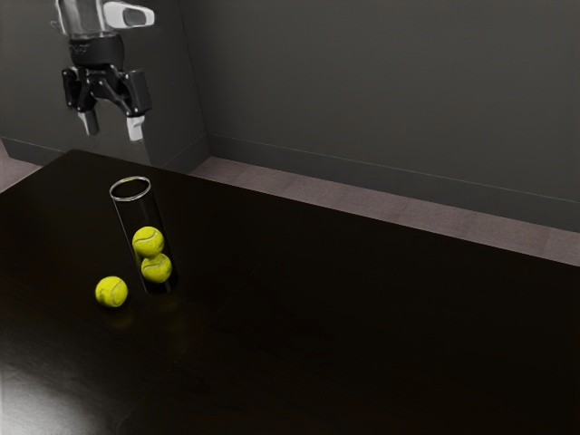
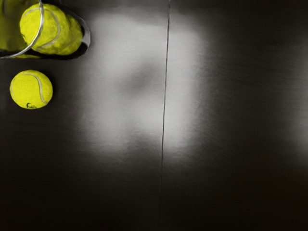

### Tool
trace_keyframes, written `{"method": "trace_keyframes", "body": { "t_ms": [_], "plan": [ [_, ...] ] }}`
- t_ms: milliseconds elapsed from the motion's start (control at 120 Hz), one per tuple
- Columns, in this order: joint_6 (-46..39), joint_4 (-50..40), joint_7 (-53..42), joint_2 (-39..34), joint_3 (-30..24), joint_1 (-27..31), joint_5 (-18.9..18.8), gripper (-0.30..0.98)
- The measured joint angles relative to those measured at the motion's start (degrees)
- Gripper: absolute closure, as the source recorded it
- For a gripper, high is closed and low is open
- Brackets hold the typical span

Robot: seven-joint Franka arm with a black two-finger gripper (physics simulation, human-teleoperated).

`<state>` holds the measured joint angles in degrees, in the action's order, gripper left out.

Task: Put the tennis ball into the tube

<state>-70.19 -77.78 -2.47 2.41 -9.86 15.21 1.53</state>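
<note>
The black gripper hangs high at the exterior view's upper left, above the table, its two fingers apart with nothing between them. A clear tube with a silvery rim stands upright below it, holding two yellow-green balls, an upper ball and a lower ball. The loose tennis ball rests on the table beside the tube's base, apart from it. In the wrist view the loose ball lies near the tube, which is partly cut off by the picture's edge.
The dark glossy table stretches toward the exterior view's right, with its far edge before a grey wall. A thin seam crosses the tabletop in the wrist view.
</note>
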Motion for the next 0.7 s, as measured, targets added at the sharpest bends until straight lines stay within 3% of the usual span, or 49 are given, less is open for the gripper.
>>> {"method": "trace_keyframes", "body": {
  "t_ms": [100,250,342,450,700],
  "plan": [
    [-5.2,-3.6,-0.5,-2.2,0.8,1.6,-0.7,0.0],
    [-16.4,-30.2,-1.0,-20.0,5.9,0.5,-0.8,0.0],
    [-24.2,-43.9,-1.3,-25.0,8.0,0.3,-0.8,0.0],
    [-33.9,-54.8,-1.5,-25.6,12.0,0.3,-0.9,0.0],
    [-61.7,-67.4,-6.7,-20.1,18.2,0.4,-1.0,0.0]
  ]
}}
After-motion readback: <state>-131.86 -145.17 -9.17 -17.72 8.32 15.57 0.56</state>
